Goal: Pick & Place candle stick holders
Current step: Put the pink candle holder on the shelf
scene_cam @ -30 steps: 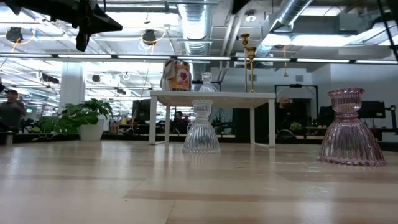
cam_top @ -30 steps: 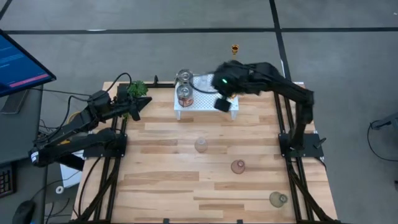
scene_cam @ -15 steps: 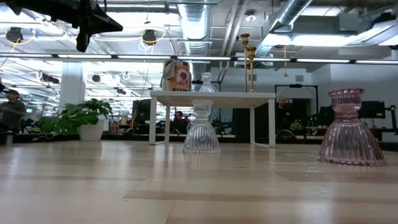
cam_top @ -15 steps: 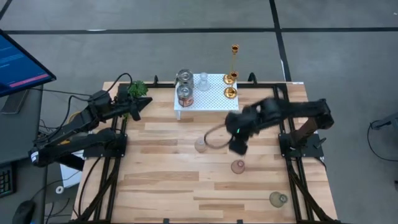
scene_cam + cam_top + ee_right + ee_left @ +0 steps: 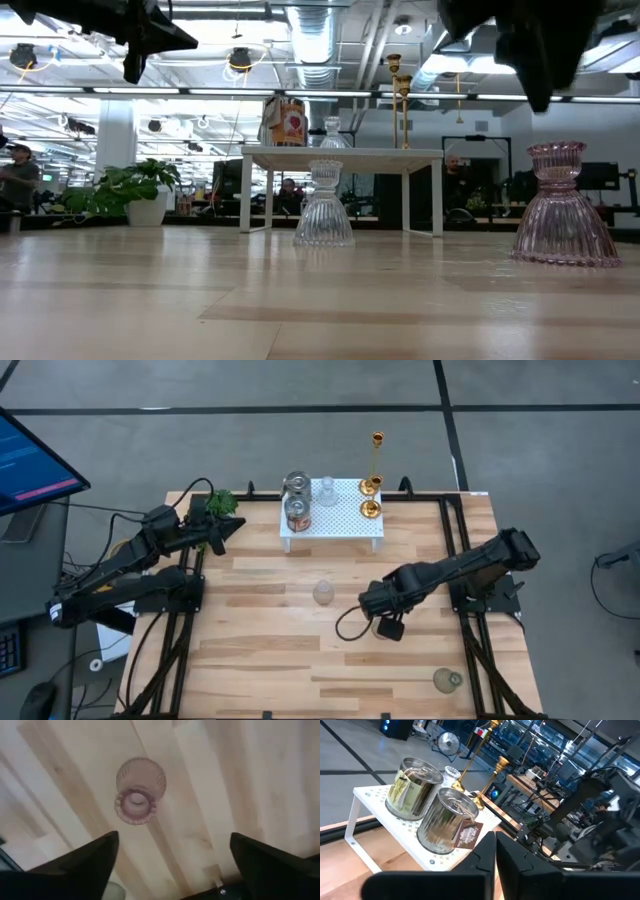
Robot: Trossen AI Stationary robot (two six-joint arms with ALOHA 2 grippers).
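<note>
Swung away from the white shelf (image 5: pixel 330 520) at the worktop's (image 5: pixel 260 660) far edge, the right gripper (image 5: pixel 172 865) now hovers mid-table, fingers spread wide and empty above a pink glass holder (image 5: pixel 139 790). Brass candle stick holders (image 5: pixel 371 495) stand upright on the shelf, well behind it. Left gripper (image 5: pixel 228 528) waits clenched near the plant (image 5: pixel 221 502).

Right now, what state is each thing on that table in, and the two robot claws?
Right gripper: open, above the pink glass holder, not touching.
Pink glass holder: upright on the table.
Clear glass holder: upright, mid-table.
Tall gold candlestick: upright on the white stand.
Two tin cans: upright on the stand.
Left gripper: shut, waiting at the table's left edge.
</note>
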